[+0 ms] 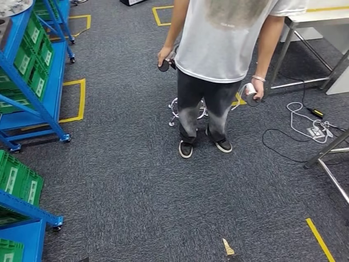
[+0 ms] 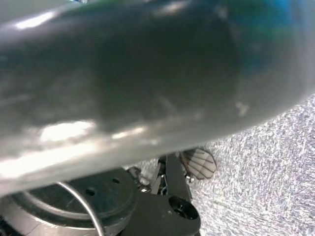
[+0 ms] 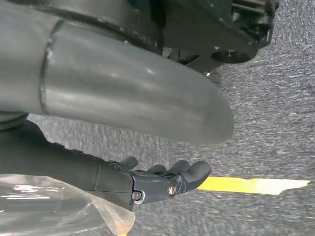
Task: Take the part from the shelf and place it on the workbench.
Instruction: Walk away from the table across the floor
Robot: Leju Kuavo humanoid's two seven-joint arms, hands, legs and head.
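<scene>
Part likely in the green bins on the blue shelf, unconfirmed; right hand hangs loosely curled and holding nothing, left hand's state unclear; turn toward shelf, skirting person.

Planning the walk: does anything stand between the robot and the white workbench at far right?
Yes. A person in a white T-shirt stands on the grey carpet ahead, just left of the white workbench; loose white and black cables lie by its legs.
</scene>
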